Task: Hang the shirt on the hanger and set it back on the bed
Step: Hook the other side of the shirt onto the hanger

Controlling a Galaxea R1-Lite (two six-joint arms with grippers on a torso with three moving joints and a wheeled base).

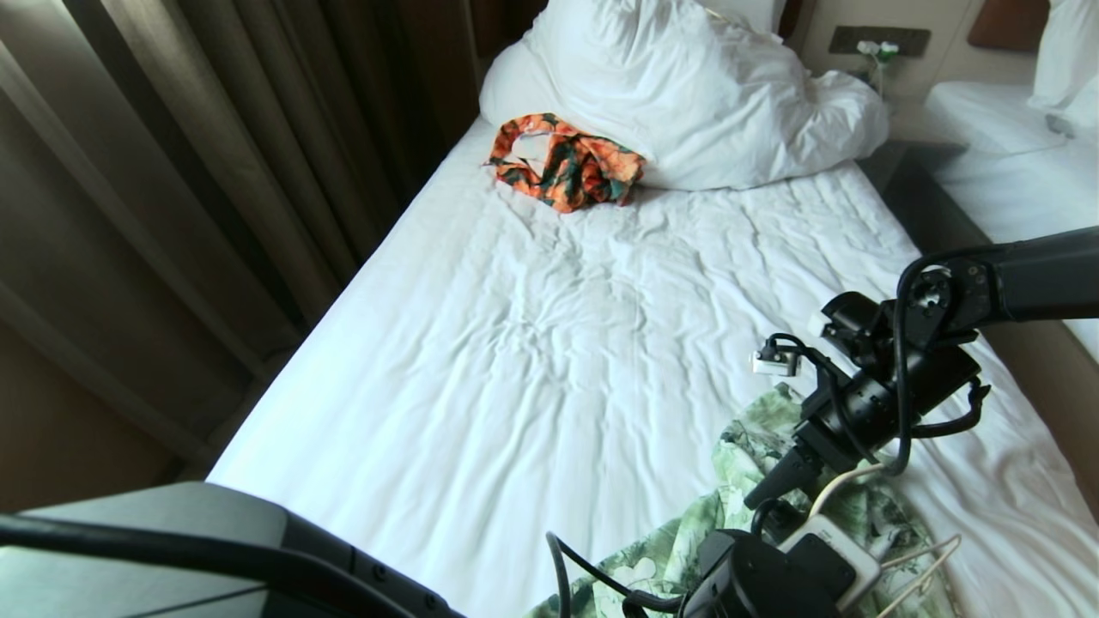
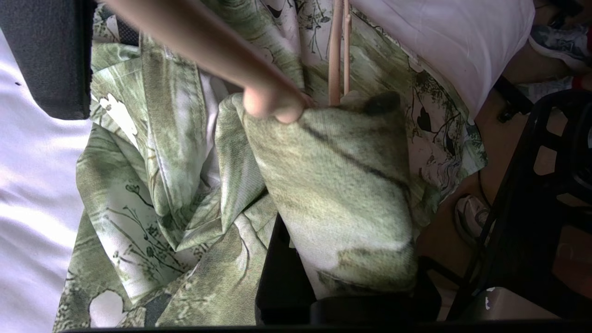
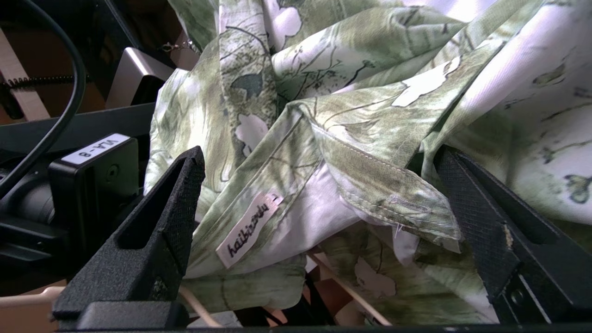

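Head view: bed [image 1: 532, 343] w/ wrinkled white sheets, big white pillow [image 1: 687, 94] at far end, orange-and-dark-green garment [image 1: 567, 163] bunched against pillow's left side. Shirt [image 1: 755, 455] heaped at near right part of bed, close to the edge. Right arm reaching in from right, right gripper [image 1: 777, 481] angled down over shirt, fingers spread wide, nothing clamped. Left gripper [image 1: 764, 575] low at bottom edge by shirt, mostly hidden by own housing. Cream hanger [image 1: 923, 562] poking out at bottom right, lying on shirt fabric. Second white bed [image 1: 1013, 146] past dark gap, top right. Left wrist view: shirt [image 2: 185, 175] crumpled on white sheet [image 2: 32, 185]; fold of green cloth [image 2: 342, 194] pinched in left gripper, jaws nearly closed on it. Two thin cream hanger rods [image 2: 336, 51] running side by side into top of that fold. Blurred pale rod [image 2: 208, 46] crossing diagonally close to lens, rounded end touching fold; can't tell what it is. Right wrist view: right gripper [image 3: 319, 222] w/ two black textured fingers [image 3: 162, 222] far apart, shirt collar [image 3: 379, 185] between them, not squeezed. White neck label [image 3: 249, 229] w/ dark script, approx. "haibozdy", last letters unclear. White sticker [image 3: 95, 149] on black block reading "VLA-8". Thin cream hanger rod [image 3: 351, 291] under collar.
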